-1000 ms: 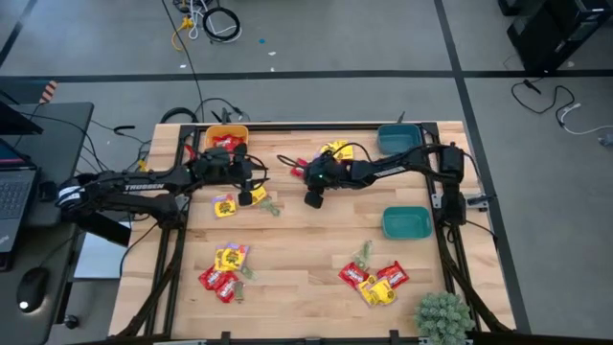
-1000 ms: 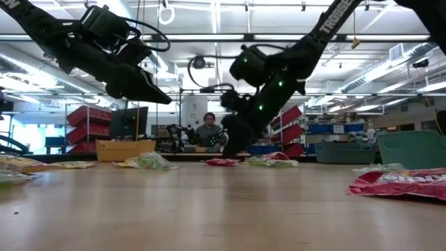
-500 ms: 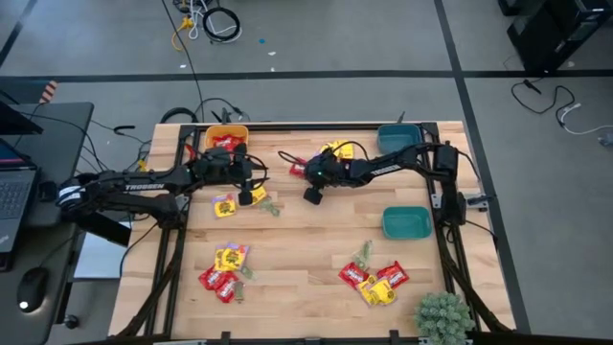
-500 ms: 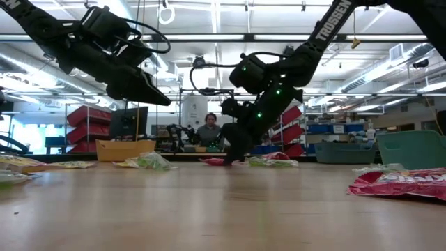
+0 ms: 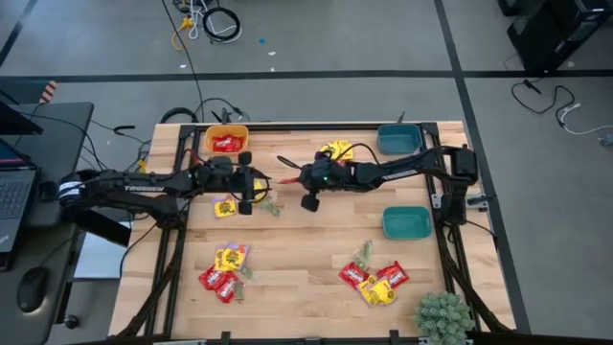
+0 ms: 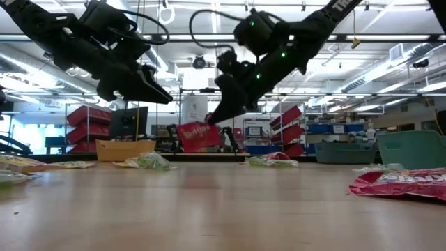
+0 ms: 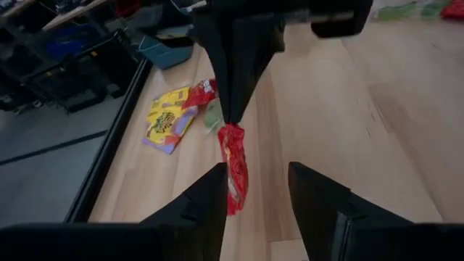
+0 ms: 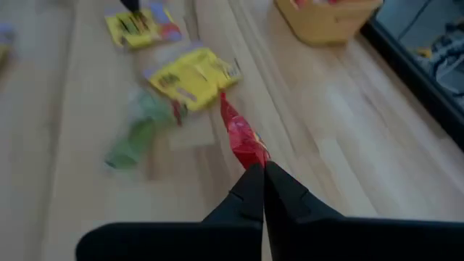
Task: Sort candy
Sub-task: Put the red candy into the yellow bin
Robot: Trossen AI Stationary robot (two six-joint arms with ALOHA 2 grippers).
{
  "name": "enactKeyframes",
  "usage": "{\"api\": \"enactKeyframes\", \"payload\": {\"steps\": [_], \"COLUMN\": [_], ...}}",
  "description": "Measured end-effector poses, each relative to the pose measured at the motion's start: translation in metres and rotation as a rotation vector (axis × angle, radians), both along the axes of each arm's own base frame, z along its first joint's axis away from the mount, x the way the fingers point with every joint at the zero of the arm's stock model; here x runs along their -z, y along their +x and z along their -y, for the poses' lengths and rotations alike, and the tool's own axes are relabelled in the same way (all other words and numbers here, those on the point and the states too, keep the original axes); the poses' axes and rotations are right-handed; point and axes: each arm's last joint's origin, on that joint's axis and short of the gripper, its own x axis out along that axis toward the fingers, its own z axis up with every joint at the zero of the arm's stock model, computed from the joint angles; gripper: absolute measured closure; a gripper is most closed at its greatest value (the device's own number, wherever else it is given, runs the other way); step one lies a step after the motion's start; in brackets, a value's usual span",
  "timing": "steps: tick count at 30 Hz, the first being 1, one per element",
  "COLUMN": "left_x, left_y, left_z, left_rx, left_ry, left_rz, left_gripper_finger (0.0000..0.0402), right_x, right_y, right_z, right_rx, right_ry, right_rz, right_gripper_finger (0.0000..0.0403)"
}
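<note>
Right gripper (image 6: pixel 212 120) clamped on one corner of a flat red wrapped candy packet (image 6: pixel 197 136), lifted clear of the pale wooden table (image 5: pixel 316 249) mid-table. Left gripper (image 5: pixel 243 182) just beside, fingers spread, holding nothing. Thin corner pinch (foil likely slick): packet liable to slip or swing loose on the way to the small orange bowl (image 5: pixel 226 141). Possible clash with the neighbouring arm.

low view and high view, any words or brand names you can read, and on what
"TROSSEN": white letters on the right arm's dark link, partly cut off by the picture's edge.
White lettering on the left arm's dark link: too small to read.
Print on the red wrapped candy packet hanging from the right tool: "Skittles".
</note>
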Motion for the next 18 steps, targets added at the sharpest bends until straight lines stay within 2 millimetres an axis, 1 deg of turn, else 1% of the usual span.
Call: {"api": "enactKeyframes", "payload": {"steps": [2,5,8,11,14,18], "left_x": [0.000,0.000,0.000,0.001,0.008,0.009], "left_y": [0.001,0.003,0.009,0.020,0.030,0.044], "left_z": [0.004,0.008,0.009,0.008,0.007,0.003], "left_rx": [0.010,0.022,-0.022,-0.060,-0.082,-0.119], "left_ry": [0.002,-0.022,-0.057,-0.044,-0.036,-0.021], "left_rz": [-0.001,0.003,-0.010,-0.064,-0.165,-0.199], "left_gripper_finger": [0.0254,0.0254,0.0254,0.0254,0.0254,0.0254], "right_x": [-0.005,-0.006,-0.007,-0.007,-0.008,-0.007], "right_y": [0.000,0.000,0.001,0.001,0.002,0.002], "right_z": [-0.003,-0.006,-0.007,-0.007,-0.007,-0.008], "right_rx": [-0.011,-0.019,-0.020,-0.021,-0.021,-0.022], "right_ry": [-0.005,-0.007,-0.009,-0.009,-0.010,-0.010], "right_rz": [0.013,0.020,0.032,0.035,0.041,0.040], "right_gripper_finger": [0.0403,0.0403,0.0403,0.0403,0.0403,0.0403]}}
